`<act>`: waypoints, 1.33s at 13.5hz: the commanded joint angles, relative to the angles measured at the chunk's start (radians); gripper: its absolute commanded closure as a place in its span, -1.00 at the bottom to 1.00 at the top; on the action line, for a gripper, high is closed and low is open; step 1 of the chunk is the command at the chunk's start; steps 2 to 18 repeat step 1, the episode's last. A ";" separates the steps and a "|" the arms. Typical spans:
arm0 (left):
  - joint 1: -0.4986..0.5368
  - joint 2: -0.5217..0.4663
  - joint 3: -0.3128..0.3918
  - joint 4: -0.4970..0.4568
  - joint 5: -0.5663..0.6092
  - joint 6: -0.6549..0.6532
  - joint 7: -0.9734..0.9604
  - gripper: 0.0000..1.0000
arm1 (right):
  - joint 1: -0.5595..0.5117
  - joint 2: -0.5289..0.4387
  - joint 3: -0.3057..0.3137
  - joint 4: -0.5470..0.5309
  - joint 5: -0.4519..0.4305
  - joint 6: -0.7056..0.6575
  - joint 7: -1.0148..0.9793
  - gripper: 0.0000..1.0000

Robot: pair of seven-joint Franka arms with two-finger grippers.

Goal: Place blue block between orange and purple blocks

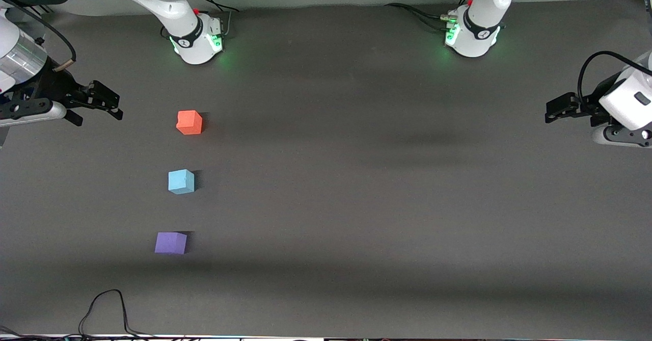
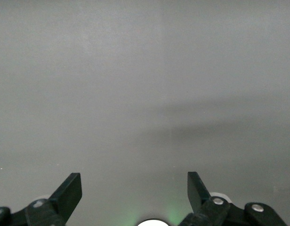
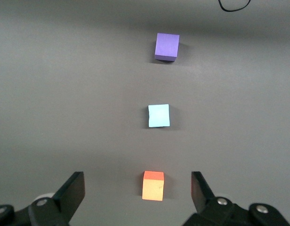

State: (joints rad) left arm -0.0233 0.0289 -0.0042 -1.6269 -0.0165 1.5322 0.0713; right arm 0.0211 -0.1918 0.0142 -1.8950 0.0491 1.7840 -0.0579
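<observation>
Dark grey bench (image 1: pixel 356 178): blue block (image 1: pixel 181 181) sits between orange block (image 1: pixel 189 122) and purple block (image 1: pixel 170 242). Right gripper (image 1: pixel 114 107) wide, empty, over bench edge. Left gripper (image 1: pixel 552 110) wide, empty, waits.

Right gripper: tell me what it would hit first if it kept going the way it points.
Likely the orange block, which sits between the open right gripper's fingers in its wrist view; the gripper is high above the table.
</observation>
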 commanded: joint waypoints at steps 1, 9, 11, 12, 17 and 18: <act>-0.006 -0.007 0.006 -0.007 -0.008 0.013 0.013 -1.00 | -0.013 -0.011 0.012 -0.003 -0.026 -0.008 0.016 -1.00; -0.006 -0.007 0.006 -0.007 -0.008 0.013 0.013 -1.00 | -0.013 -0.011 0.012 -0.003 -0.026 -0.008 0.016 -1.00; -0.006 -0.007 0.006 -0.007 -0.008 0.013 0.013 -1.00 | -0.013 -0.011 0.012 -0.003 -0.026 -0.008 0.016 -1.00; -0.006 -0.007 0.006 -0.007 -0.008 0.013 0.013 -1.00 | -0.013 -0.011 0.012 -0.003 -0.026 -0.008 0.016 -1.00; -0.006 -0.007 0.006 -0.007 -0.008 0.013 0.013 -1.00 | -0.013 -0.011 0.012 -0.003 -0.026 -0.008 0.016 -1.00; -0.006 -0.007 0.006 -0.007 -0.008 0.013 0.013 -1.00 | -0.013 -0.011 0.012 -0.003 -0.026 -0.008 0.016 -1.00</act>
